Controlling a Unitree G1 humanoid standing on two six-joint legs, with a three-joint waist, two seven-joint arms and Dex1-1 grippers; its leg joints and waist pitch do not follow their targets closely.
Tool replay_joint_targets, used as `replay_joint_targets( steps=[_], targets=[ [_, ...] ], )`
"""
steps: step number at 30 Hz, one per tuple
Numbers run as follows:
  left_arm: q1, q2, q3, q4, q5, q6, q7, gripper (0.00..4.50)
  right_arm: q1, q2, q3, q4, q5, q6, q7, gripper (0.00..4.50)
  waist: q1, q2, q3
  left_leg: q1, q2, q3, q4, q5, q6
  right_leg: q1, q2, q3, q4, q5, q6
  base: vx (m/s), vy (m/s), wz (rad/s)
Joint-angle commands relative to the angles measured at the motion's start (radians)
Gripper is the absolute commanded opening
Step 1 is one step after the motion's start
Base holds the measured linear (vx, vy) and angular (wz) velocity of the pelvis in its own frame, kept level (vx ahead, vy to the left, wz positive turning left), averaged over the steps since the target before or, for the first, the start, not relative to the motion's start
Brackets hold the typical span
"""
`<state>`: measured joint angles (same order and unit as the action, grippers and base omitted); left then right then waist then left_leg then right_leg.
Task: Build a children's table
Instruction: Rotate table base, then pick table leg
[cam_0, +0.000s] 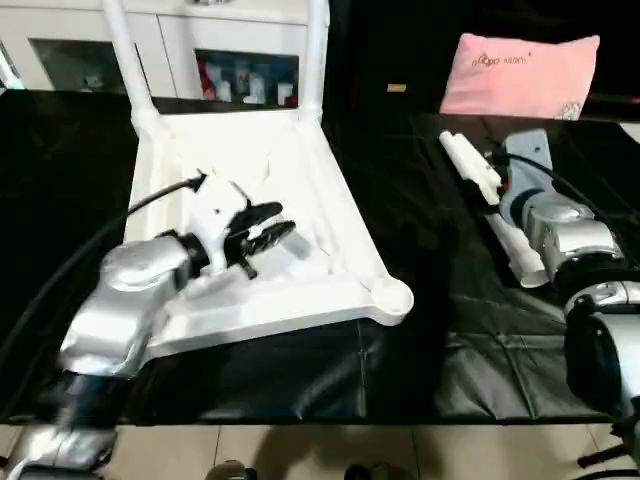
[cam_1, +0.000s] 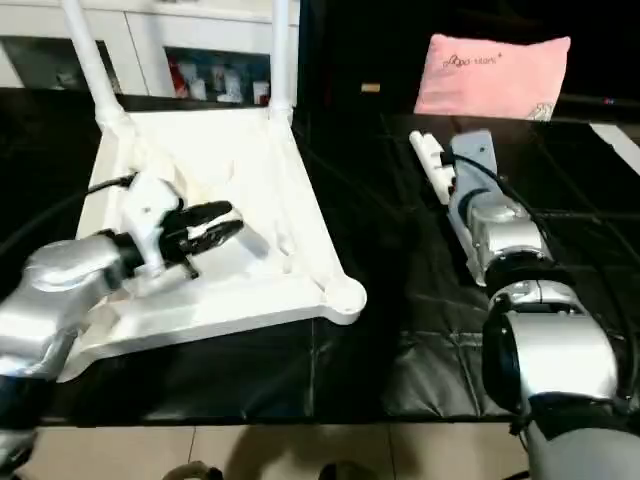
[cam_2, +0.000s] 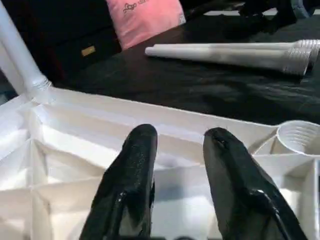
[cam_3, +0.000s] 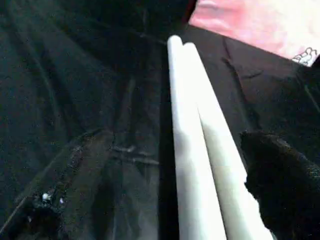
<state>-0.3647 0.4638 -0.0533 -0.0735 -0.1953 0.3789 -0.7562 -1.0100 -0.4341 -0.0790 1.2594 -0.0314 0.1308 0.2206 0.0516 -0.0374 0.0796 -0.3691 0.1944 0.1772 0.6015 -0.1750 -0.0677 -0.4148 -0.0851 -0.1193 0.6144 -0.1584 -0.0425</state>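
Pillow: pink pillow (cam_0: 527, 74) with small dark lettering, lying at the far right of the table, well back from the near edge.
Table cover: black sheet (cam_0: 420, 250), wrinkled and glossy, spread over the whole work surface and hanging over the near edge.
Cabinet: white cabinet (cam_0: 230, 40) with glass doors, standing beyond the far left side of the table.
Cabinet contents: small bottles and packages (cam_0: 245, 85) behind the glass, too small to tell apart.
Floor: beige tiles (cam_0: 300, 450) along the near edge, below the black sheet.
Label: small yellowish tag (cam_0: 397, 88) on the dark background, left of the pillow.
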Motion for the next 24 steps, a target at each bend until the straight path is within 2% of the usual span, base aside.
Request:
replay_joint_targets(
  steps=[1,2,3,4,7,8,9,11,12,15,16,20,21,22,24],
  targets=[
    [0.022,0.014,0.007,-0.058,-0.011,0.049,-0.007,2.1,-0.005,-0.015,0.002,0.02,-0.012,0.028,-0.018,4.5,-0.003,0.02,-0.071,0.009,0.031,-0.008,-0.062,-0.289,-0.003,0.055,-0.055,0.06,-0.074,-0.294,-0.188,0.0,0.0,0.0],
    [0.034,0.021,0.009,-0.083,-0.017,0.067,-0.007,2.18,-0.005,-0.017,0.001,0.025,-0.013,0.032,-0.021,4.5,-0.004,0.018,-0.072,0.011,0.03,-0.007,-0.06,-0.297,-0.002,0.054,-0.054,0.06,-0.076,-0.308,-0.183,0.0,0.0,0.0],
    [0.052,0.034,0.009,-0.122,-0.028,0.097,-0.009,2.18,-0.007,-0.02,0.004,0.034,-0.02,0.038,-0.029,4.5,-0.005,0.026,-0.059,0.008,0.029,-0.01,-0.063,-0.313,-0.003,0.05,-0.055,0.059,-0.078,-0.331,-0.173,0.0,0.0,0.0],
    [0.052,0.034,0.009,-0.122,-0.028,0.097,-0.009,2.28,-0.007,-0.02,0.004,0.034,-0.02,0.038,-0.029,4.5,-0.008,0.022,-0.062,0.01,0.03,-0.01,-0.063,-0.318,-0.004,0.051,-0.054,0.059,-0.079,-0.339,-0.167,0.0,0.0,0.0],
    [0.083,0.054,0.004,-0.187,-0.045,0.148,-0.008,2.47,-0.008,-0.034,0.006,0.05,-0.028,0.063,-0.04,4.5,-0.015,0.024,-0.046,0.008,0.027,-0.01,-0.065,-0.333,0.003,0.046,-0.05,0.059,-0.082,-0.361,-0.159,0.0,0.0,0.0],
    [0.093,0.058,0.005,-0.209,-0.051,0.165,-0.004,2.47,-0.007,-0.039,-0.001,0.053,-0.022,0.067,-0.036,4.5,-0.016,0.023,-0.046,0.009,0.026,-0.01,-0.064,-0.334,0.006,0.046,-0.051,0.058,-0.083,-0.366,-0.159,0.0,0.0,0.0],
    [0.102,0.06,0.005,-0.224,-0.053,0.177,0.002,2.65,-0.004,-0.045,-0.011,0.056,-0.014,0.071,-0.032,4.5,-0.019,0.024,-0.037,0.005,0.024,-0.011,-0.065,-0.334,0.01,0.045,-0.049,0.058,-0.084,-0.373,-0.156,0.0,0.0,0.0],
    [0.108,0.061,0.004,-0.234,-0.054,0.186,0.006,2.81,-0.002,-0.049,-0.018,0.058,-0.01,0.072,-0.03,4.5,-0.022,0.023,-0.04,0.001,0.023,-0.01,-0.062,-0.298,0.023,0.049,-0.05,0.059,-0.081,-0.348,-0.159,0.0,0.0,0.0],
    [0.116,0.066,0.002,-0.245,-0.051,0.196,0.007,2.85,0.0,-0.055,-0.025,0.059,-0.006,0.08,-0.033,4.5,-0.022,0.027,-0.036,-0.002,0.024,-0.01,-0.063,-0.281,0.031,0.048,-0.05,0.06,-0.08,-0.332,-0.164,0.0,0.0,0.0],
    [0.129,0.078,0.003,-0.267,-0.053,0.218,0.009,2.9,0.0,-0.066,-0.039,0.066,0.002,0.127,-0.051,4.5,-0.025,0.029,-0.031,-0.003,0.021,-0.009,-0.062,-0.256,0.046,0.05,-0.047,0.059,-0.079,-0.31,-0.176,0.0,0.0,0.0],
    [0.134,0.091,0.009,-0.277,-0.056,0.23,0.009,3.15,-0.001,-0.069,-0.05,0.069,0.016,0.152,-0.016,4.5,-0.023,0.033,-0.03,-0.004,0.02,-0.009,-0.061,-0.252,0.049,0.049,-0.047,0.059,-0.078,-0.304,-0.178,0.0,0.0,0.0],
    [0.14,0.11,0.017,-0.295,-0.058,0.252,0.011,3.41,-0.008,-0.07,-0.073,0.073,0.048,0.182,0.051,4.5,-0.023,0.037,-0.031,-0.014,0.023,-0.008,-0.058,-0.191,0.075,0.051,-0.048,0.06,-0.073,-0.245,-0.202,0.0,0.0,0.0],
    [0.14,0.11,0.017,-0.295,-0.058,0.252,0.011,3.53,-0.008,-0.07,-0.073,0.073,0.048,0.182,0.052,4.5,-0.023,0.037,-0.031,-0.014,0.023,-0.008,-0.058,-0.191,0.075,0.051,-0.048,0.06,-0.073,-0.245,-0.202,0.0,0.0,0.0],
    [0.138,0.111,0.018,-0.297,-0.06,0.255,0.011,3.62,-0.01,-0.07,-0.069,0.072,0.046,0.18,0.074,4.5,-0.022,0.04,-0.024,-0.01,0.026,-0.006,-0.059,-0.215,0.079,0.046,-0.047,0.057,-0.078,-0.275,-0.207,0.0,0.0,0.0],
    [0.13,0.111,0.021,-0.301,-0.064,0.261,0.011,3.74,-0.017,-0.069,-0.053,0.068,0.033,0.165,0.136,4.5,-0.021,0.038,-0.023,-0.009,0.026,-0.006,-0.06,-0.231,0.071,0.046,-0.047,0.057,-0.081,-0.301,-0.202,0.0,0.0,0.0]
  ],
)
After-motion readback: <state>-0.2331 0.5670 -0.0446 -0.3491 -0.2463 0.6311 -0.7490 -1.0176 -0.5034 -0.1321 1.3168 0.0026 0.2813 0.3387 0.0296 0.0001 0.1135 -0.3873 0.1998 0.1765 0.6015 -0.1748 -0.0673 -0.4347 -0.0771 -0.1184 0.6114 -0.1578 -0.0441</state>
